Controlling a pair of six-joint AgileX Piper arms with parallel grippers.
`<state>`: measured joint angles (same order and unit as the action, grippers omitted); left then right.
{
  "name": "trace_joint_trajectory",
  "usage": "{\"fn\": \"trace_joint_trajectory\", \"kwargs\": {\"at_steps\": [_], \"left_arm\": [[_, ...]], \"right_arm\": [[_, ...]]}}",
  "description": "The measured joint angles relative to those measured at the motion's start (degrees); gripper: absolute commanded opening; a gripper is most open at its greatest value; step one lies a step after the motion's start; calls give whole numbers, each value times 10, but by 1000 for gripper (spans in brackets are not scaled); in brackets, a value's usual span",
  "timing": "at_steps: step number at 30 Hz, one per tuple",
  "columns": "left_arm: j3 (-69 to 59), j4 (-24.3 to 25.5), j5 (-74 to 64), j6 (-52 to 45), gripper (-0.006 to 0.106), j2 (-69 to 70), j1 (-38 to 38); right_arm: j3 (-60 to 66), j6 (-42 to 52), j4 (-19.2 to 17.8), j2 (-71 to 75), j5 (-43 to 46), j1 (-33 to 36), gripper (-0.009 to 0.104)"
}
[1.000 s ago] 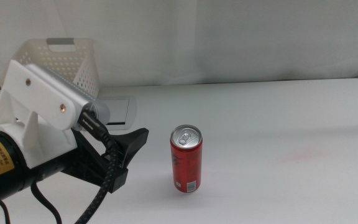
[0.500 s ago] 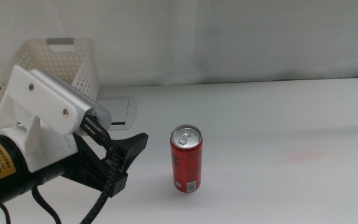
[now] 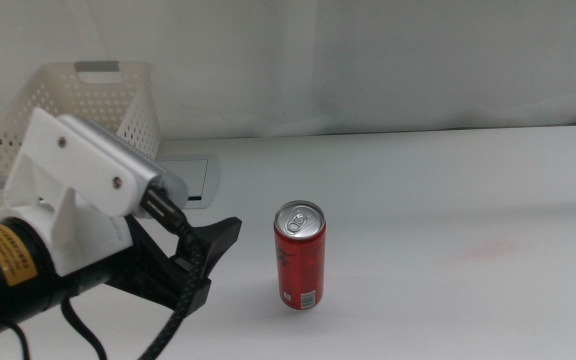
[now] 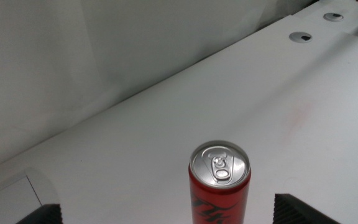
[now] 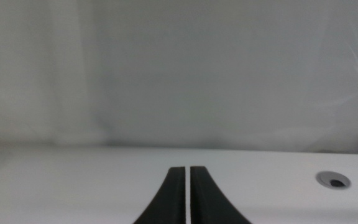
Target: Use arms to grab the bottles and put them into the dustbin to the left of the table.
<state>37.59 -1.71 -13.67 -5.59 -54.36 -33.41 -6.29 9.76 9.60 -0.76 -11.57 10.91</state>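
A slim red can [image 3: 299, 257] stands upright on the white table [image 3: 448, 200], silver top and pull tab facing up. My left gripper [image 3: 220, 238] reaches in from the lower left, its black finger pointing at the can a short way to the can's left. In the left wrist view the can [image 4: 219, 186] sits between the two wide-apart jaw tips, so the left gripper [image 4: 169, 215] is open and holds nothing. The white perforated dustbin [image 3: 103, 100] stands at the back left, behind the arm. My right gripper [image 5: 187, 198] is shut and empty, out of the middle view.
A flat grey-white tray [image 3: 190, 180] lies between the dustbin and the can. Round holes [image 4: 300, 37] mark the table's far right end. A pale curtain hangs behind the table.
The left arm has barely moved. The can has stayed where it was.
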Motion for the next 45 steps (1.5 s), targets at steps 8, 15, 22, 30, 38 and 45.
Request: {"fn": "trace_joint_trajectory", "kwargs": {"at_steps": [8,15,22,30,38,45], "left_arm": [[-65,0,88,0,87,-44,-23],[-121,0,207,9,87,-71,-69],[-191,-1,353,42,87,-92,-92],[-287,-21,528,56,87,-170,-92],[-289,-31,694,61,87,-334,-92],[-277,-44,813,97,87,-470,-92]], "right_arm": [[60,34,-5,0,128,0,-3],[60,37,-8,0,122,0,-3],[60,37,-8,0,121,0,-3],[60,36,-8,0,116,0,-3],[60,36,-8,0,116,0,-3],[60,36,-8,0,116,0,-3]]}}
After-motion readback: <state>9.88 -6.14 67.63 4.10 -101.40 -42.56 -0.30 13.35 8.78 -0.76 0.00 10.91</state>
